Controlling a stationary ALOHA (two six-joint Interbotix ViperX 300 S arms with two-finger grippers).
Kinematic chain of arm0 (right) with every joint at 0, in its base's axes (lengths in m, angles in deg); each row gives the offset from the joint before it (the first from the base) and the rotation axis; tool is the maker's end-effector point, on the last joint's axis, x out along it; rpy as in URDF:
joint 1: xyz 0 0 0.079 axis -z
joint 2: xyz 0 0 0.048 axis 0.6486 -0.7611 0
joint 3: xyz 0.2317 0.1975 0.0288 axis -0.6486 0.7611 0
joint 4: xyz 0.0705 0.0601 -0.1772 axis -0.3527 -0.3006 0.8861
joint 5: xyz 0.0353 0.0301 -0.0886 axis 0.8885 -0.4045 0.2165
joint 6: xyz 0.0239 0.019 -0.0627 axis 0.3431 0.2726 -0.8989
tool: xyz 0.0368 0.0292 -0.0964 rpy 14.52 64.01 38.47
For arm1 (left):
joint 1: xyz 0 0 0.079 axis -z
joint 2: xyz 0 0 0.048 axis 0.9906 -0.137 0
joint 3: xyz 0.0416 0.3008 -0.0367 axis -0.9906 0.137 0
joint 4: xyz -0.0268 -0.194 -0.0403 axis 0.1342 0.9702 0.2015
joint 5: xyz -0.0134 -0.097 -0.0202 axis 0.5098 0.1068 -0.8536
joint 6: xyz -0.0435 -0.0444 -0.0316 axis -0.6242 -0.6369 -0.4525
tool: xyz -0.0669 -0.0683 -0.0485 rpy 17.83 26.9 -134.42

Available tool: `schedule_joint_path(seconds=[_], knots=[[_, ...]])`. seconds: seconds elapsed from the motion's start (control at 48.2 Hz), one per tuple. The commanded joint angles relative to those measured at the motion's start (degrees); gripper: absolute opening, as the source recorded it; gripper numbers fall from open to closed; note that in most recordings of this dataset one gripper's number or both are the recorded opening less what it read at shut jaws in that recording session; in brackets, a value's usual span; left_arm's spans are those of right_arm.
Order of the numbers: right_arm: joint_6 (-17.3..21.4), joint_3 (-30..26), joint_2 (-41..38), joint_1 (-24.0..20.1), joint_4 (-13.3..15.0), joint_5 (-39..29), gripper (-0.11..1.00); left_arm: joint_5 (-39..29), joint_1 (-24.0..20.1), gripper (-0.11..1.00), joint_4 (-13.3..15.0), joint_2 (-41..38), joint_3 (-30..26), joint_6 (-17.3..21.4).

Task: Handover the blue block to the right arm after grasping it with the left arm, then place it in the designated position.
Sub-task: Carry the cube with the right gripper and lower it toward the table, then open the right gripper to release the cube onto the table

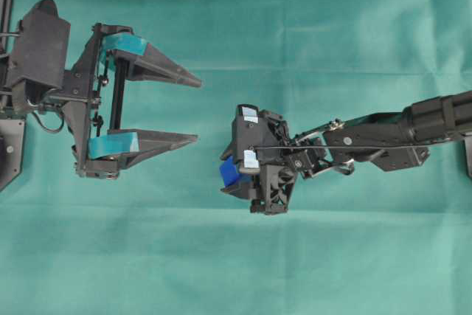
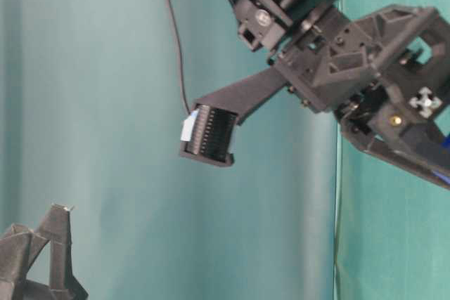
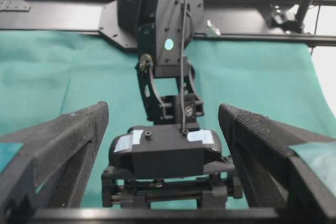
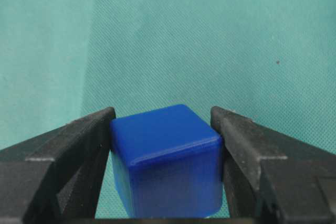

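Right claw (image 4: 167, 129) clamps the block (image 4: 167, 166), tipped down toward the cloth (image 1: 332, 256) to place it, left claw (image 1: 195, 108) gaping

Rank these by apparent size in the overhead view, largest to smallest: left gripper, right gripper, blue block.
1. Left gripper, spread wide.
2. Right gripper, smaller; it points down, so foreshortening may shrink it.
3. Blue block, smallest, mostly hidden between the right jaws.
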Motion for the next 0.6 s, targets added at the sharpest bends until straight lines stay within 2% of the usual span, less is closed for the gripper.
schedule_joint_path(seconds=[0.0, 0.581], knots=[[-0.18, -1.23, 0.7, 0.35, -0.09, 1.14, 0.61, 0.18, 0.18, 0.99, -0.18, 0.53, -1.32, 0.0], [-0.79, -0.97, 0.44, 0.79, 1.23, 1.85, 0.61, 0.09, 0.18, 0.99, -0.18, 0.53, -1.32, 0.09]])
